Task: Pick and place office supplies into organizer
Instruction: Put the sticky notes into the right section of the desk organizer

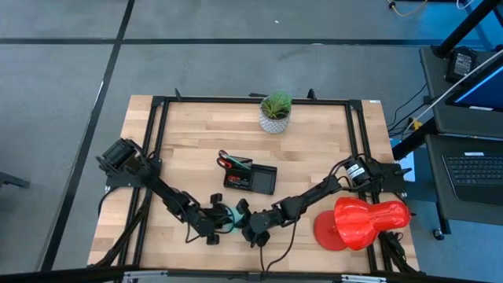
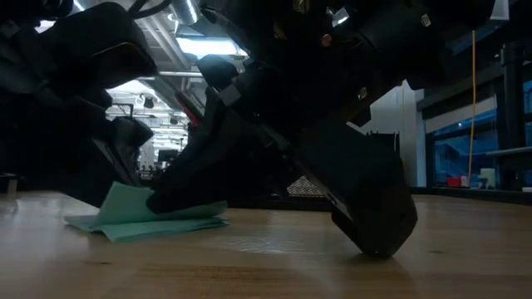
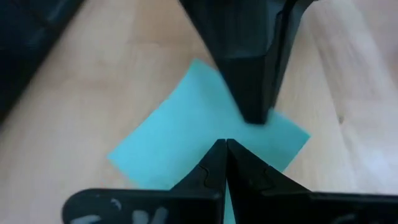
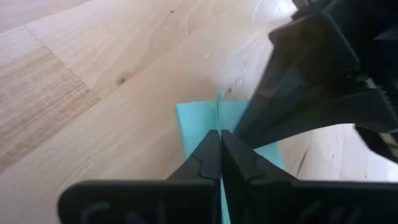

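Notepad [image 3: 186, 134] bent, partly raised off table, corner toward organizer [image 1: 251, 179], both tools closed.

Two robot arms, one blue notepad [image 1: 228, 217], one black organizer tray [image 1: 263, 180], one pair of red scissors [image 1: 230, 163], one potted plant [image 1: 275, 112], one large red plastic object [image 1: 361, 222]

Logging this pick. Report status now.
Left gripper and right gripper both shut on the notepad, near table edge. Organizer behind them. Nothing between.
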`<state>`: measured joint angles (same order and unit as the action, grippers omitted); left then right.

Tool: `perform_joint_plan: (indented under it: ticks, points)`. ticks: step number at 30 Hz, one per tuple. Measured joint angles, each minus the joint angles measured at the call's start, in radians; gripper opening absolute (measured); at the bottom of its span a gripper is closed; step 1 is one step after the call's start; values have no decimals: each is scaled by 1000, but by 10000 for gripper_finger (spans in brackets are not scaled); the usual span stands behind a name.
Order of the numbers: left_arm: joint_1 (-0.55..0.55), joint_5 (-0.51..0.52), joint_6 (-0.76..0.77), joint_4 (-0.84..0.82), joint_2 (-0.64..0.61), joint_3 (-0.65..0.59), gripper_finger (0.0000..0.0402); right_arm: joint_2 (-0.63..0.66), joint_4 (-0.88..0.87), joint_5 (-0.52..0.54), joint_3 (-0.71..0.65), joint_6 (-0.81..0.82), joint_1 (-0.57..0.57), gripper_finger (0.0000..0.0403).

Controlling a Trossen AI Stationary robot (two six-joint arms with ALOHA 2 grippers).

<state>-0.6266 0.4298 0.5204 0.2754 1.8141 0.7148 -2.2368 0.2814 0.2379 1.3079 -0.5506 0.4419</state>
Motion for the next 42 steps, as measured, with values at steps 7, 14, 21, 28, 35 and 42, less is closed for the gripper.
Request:
perform_joint_plan:
  ticks: [7,14,21,28,35,42]
  points:
    - [-2,42,-49,-26,-103,0,4,1,-1,0,0,-5,0,3]
    - [-6,103,-41,-164,-205,0,4,15,-23,64,-2,-7,3,2]
    - [-53,258,-41,-306,-321,1,4,130,-152,91,-5,65,-1,2]
    - [-79,396,-119,-342,-409,1,3,287,-368,227,-4,269,-8,2]
    - [-42,397,-249,-347,-466,1,3,417,-599,376,-3,497,-14,1]
    - [-18,394,-326,-355,-464,2,3,438,-698,397,-2,662,-69,1]
